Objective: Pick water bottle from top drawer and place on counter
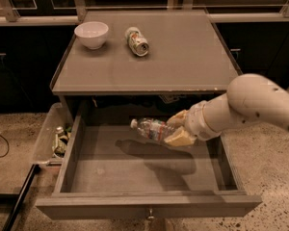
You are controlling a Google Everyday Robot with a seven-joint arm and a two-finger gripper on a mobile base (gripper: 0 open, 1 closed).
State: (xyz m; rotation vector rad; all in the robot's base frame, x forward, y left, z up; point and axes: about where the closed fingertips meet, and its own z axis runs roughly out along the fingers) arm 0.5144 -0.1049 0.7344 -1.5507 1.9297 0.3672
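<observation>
Lift step judged to be in hand. Water bottle (pixel 150 128) is seen at centre frame, lying roughly level with its white cap to the left, over the floor of the open top drawer (pixel 86 206). A shadow is cast beneath it, so it is taken as raised, though light contact cannot be excluded. Gripper (pixel 177 128), just right of centre, is clamped on the bottle's right half, one finger above and one below.

The counter (pixel 197 61) front edge sits beyond the bottle. The bottle can therefore be raised straight up first, then carried over the edge. The thin crinkled wall may buckle, so squeeze should be kept modest. The bare right half of the counter is suggested for set-down.

Count, left to right:
- plastic bin (pixel 47 129) with scraps, lower left: one
- white bowl (pixel 91 34), upper left: one
- can (pixel 137 41), on its side: one
- water bottle: one
- drawer knob (pixel 151 216): one
- gripper: one
</observation>
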